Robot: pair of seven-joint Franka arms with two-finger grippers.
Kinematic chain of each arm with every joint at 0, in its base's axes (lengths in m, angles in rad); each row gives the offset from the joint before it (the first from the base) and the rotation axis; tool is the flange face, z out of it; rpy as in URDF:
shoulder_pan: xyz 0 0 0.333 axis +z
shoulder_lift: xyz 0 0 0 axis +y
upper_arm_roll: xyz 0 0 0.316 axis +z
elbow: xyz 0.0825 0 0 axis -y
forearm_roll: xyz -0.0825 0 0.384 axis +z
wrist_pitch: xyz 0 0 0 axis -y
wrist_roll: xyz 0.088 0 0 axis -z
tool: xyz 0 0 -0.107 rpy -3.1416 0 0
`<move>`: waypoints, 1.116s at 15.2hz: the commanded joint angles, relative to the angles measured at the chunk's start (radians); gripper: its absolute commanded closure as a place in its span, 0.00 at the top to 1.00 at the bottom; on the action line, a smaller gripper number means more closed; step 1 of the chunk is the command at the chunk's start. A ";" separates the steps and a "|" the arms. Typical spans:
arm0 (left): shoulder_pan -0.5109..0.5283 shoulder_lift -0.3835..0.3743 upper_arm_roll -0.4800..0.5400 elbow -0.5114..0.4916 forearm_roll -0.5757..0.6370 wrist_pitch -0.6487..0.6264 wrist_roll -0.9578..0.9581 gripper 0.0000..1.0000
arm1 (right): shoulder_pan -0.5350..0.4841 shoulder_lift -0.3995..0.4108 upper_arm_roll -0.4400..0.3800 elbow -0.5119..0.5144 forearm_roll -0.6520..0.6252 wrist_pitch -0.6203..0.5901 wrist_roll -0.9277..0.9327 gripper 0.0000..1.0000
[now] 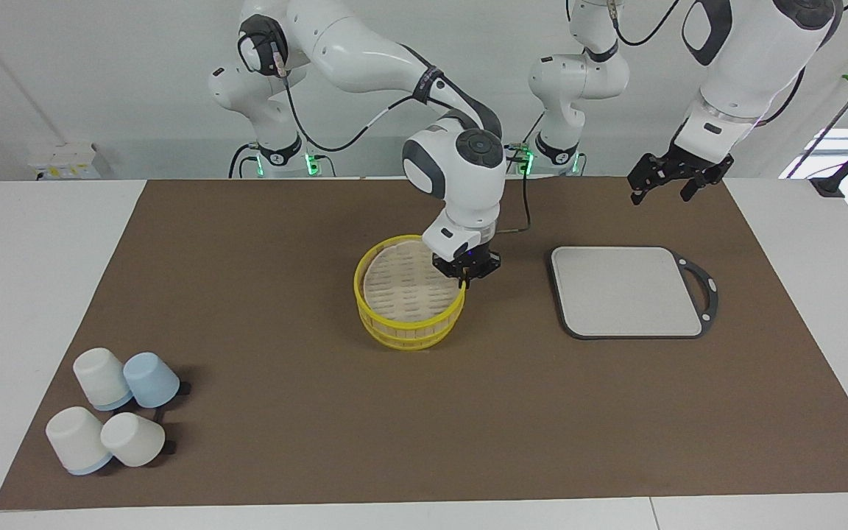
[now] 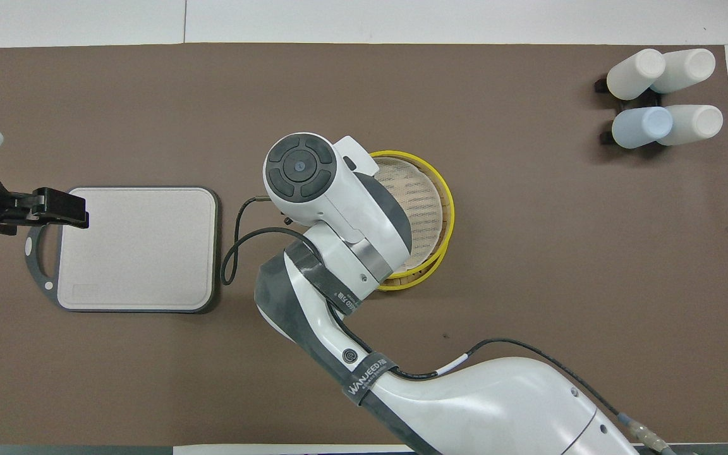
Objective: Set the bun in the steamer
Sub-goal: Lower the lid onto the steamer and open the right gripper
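The steamer (image 1: 409,294) stands at the middle of the brown mat, a round slatted basket with yellow rim bands; it also shows in the overhead view (image 2: 424,202). Its yellow-rimmed lid (image 1: 402,283) lies on top, slightly tilted and off-centre. My right gripper (image 1: 466,275) is at the lid's rim, on the side toward the left arm's end, with its fingers closed around the yellow band. The right arm hides part of the steamer in the overhead view. My left gripper (image 1: 663,193) waits open and empty in the air over the edge of the grey board. No bun is in view.
A grey square board (image 1: 626,291) with a black handle lies beside the steamer toward the left arm's end; it also shows in the overhead view (image 2: 136,246). Several white and blue cups (image 1: 115,412) lie at the right arm's end, farther from the robots.
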 commanded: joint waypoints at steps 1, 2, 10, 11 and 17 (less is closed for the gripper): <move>0.009 0.016 -0.006 0.029 -0.014 -0.009 0.011 1.00 | 0.007 -0.047 0.000 -0.055 -0.010 0.009 0.037 0.00; 0.009 0.014 -0.006 0.029 -0.012 -0.007 0.016 1.00 | 0.009 -0.050 0.000 -0.063 -0.010 0.012 0.037 0.00; 0.009 0.005 -0.006 0.041 -0.011 -0.013 0.016 1.00 | 0.009 -0.067 0.000 -0.107 -0.011 0.027 0.036 0.00; 0.009 0.004 -0.005 0.041 -0.011 -0.013 0.018 1.00 | 0.010 -0.072 0.000 -0.123 -0.011 0.041 0.037 0.00; 0.009 0.002 -0.002 0.038 -0.012 -0.009 0.019 1.00 | 0.022 -0.081 0.000 -0.150 -0.010 0.080 0.040 0.14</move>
